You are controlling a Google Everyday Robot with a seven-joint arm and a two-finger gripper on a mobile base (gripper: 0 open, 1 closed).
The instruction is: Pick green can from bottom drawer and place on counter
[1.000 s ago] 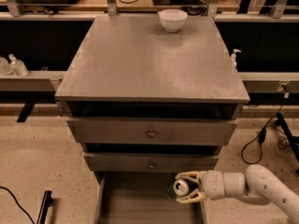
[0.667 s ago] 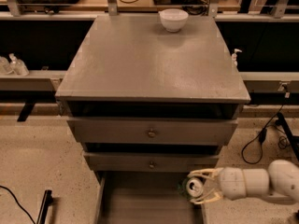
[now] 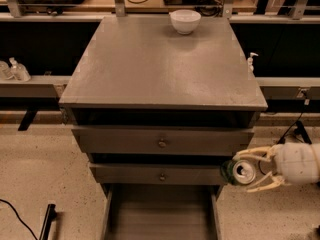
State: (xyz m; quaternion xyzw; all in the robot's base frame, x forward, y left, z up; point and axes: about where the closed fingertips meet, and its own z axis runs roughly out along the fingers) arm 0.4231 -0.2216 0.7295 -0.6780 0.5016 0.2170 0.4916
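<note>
The green can (image 3: 240, 172) lies on its side in my gripper (image 3: 250, 172), its silver top with pull tab facing the camera. The gripper is shut on it, cream fingers (image 3: 256, 153) above and below the can. It hangs at the right front corner of the cabinet, beside the second drawer front and above the right wall of the bottom drawer (image 3: 160, 214). The bottom drawer is pulled out, a shallow grey tray with nothing showing inside. The counter (image 3: 160, 64) is the broad grey top, higher and to the left of the gripper.
A white bowl (image 3: 185, 21) stands at the far edge of the counter. Two grey drawer fronts with round knobs (image 3: 162, 143) sit above the bottom drawer. A wooden bench with cables runs behind. A black cable (image 3: 295, 129) lies on the floor at right.
My gripper has moved right and up with the green can, from over the bottom drawer's right side to outside the cabinet's right front corner.
</note>
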